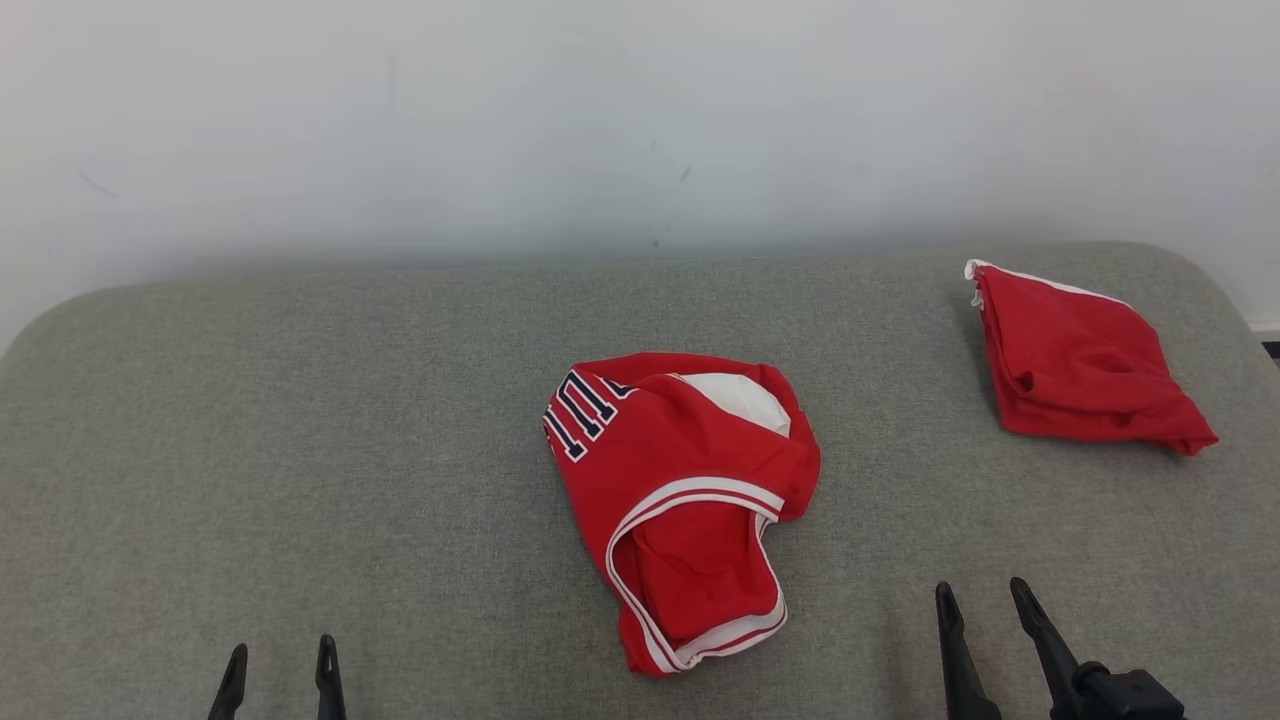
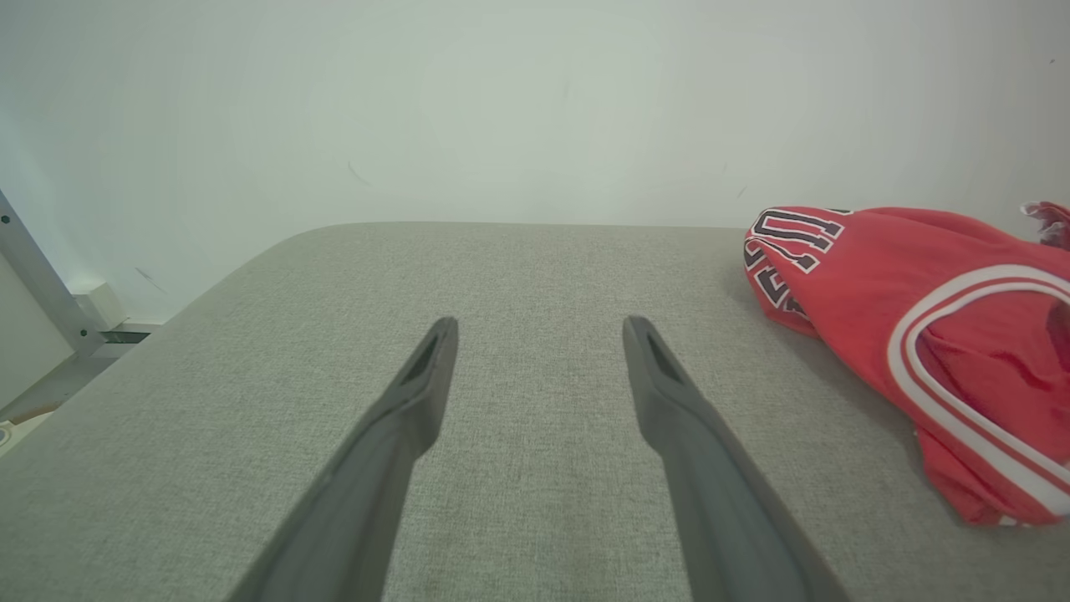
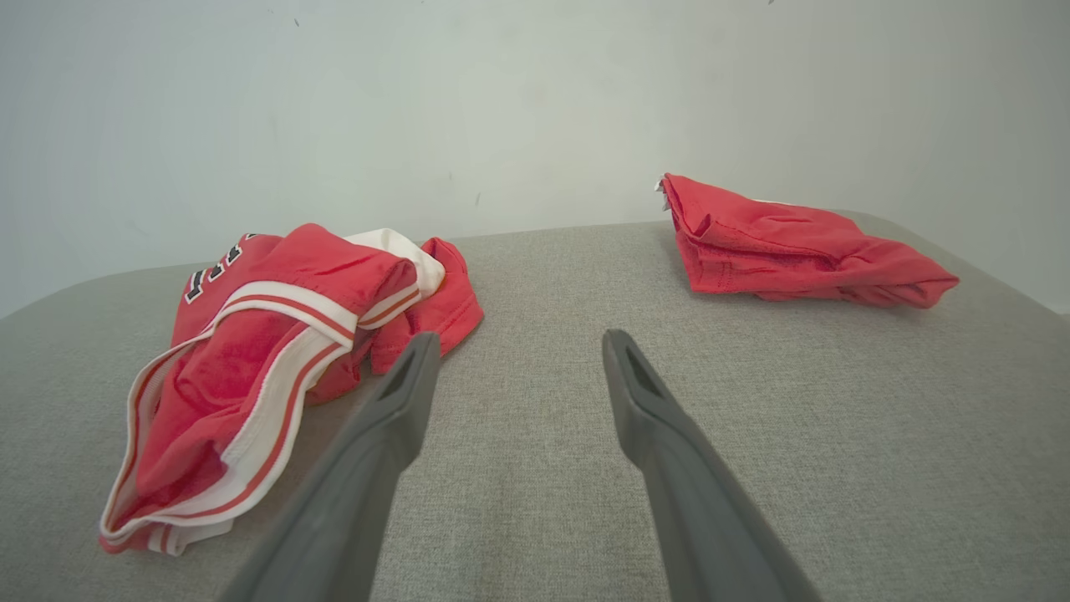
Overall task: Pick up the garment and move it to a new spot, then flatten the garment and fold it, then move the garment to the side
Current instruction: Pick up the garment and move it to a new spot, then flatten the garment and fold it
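**A:** Grey cloth is covering the counter from edge to edge. How are the jaws standing over its near side?

**B:** Both pairs are hovering low, spread wide and holding nothing. The left jaws are pointing over bare cloth, and so are the right jaws.

**A:** Where is the garment lying?

**B:** The red jersey is lying crumpled ahead of both pairs and between them, nearer the right jaws. From the right wrist it is sitting just to the left of those jaws, apart from them. From the left wrist it is lying off to the right and further ahead.

**A:** How are you expecting it to handle?

**B:** I'm judging it light, soft and limp, likely a little slick. It is going to sag and trail rather than keep its shape, and the layers are bunching over one another.

**A:** So where are you taking hold?

**B:** I'm leaning toward the white-and-red banded trim. It is looking thicker than the body cloth, so a pinch there should be slipping less. Taking it at two separated spots, one per pair of jaws, should help the cloth open out.

**A:** And beyond it?

**B:** A folded red piece is resting well ahead and to the right of the right jaws. A pale wall is rising behind everything.
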